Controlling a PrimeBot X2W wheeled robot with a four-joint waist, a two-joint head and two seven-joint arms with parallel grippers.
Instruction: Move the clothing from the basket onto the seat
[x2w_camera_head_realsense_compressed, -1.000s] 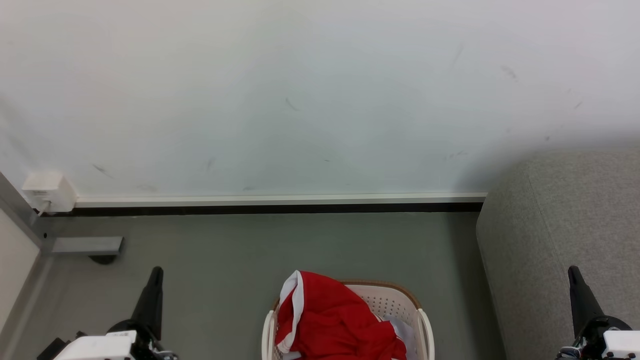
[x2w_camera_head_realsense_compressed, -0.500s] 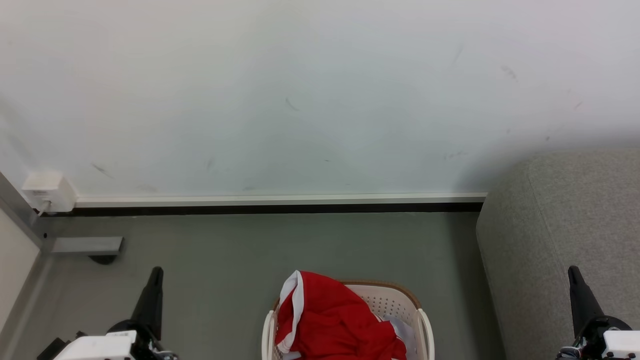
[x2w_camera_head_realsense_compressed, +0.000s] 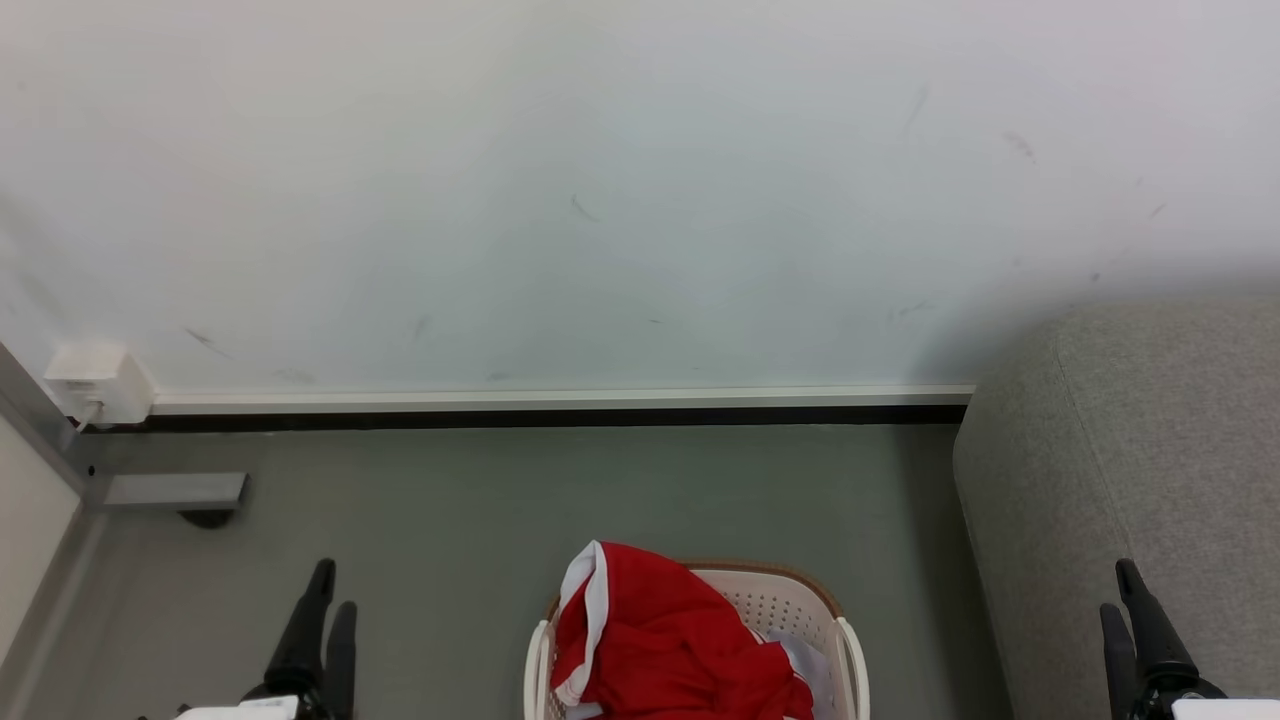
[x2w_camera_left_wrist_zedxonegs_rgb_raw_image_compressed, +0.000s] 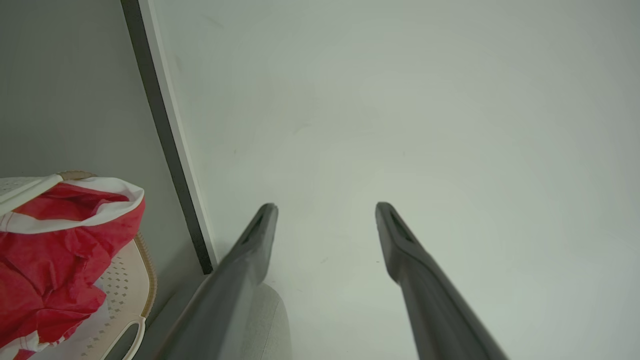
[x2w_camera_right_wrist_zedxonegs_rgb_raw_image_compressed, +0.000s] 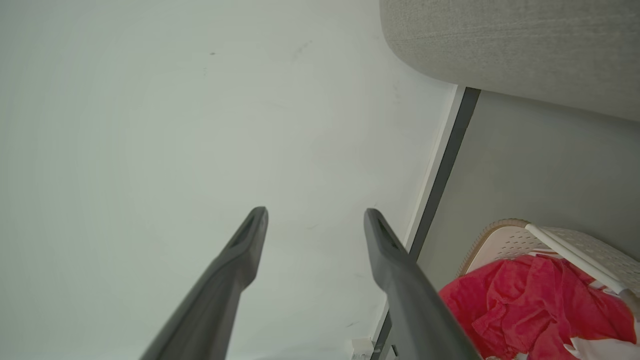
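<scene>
Much of the backdrop is scuffed white wall (x2w_camera_head_realsense_compressed: 600, 200), with the grey seat (x2w_camera_head_realsense_compressed: 1130, 470) bulking at the right, bare of laundry. On the grey floor (x2w_camera_head_realsense_compressed: 500, 500) the basket (x2w_camera_head_realsense_compressed: 800, 590) sits near the seat's side. The red clothing (x2w_camera_head_realsense_compressed: 670, 650) is heaped inside it, piled highest toward its left. Left gripper (x2w_camera_head_realsense_compressed: 335, 588) and right gripper (x2w_camera_head_realsense_compressed: 1116, 590) hang either side of the basket, well apart from it, each with fingers spread and holding nothing. By the look of it, the job stands at its opening step, the reach. The next move calls for one gripper to swing inward and down over the heap, then pinch a thick fold of fabric rather than the plastic rim.
</scene>
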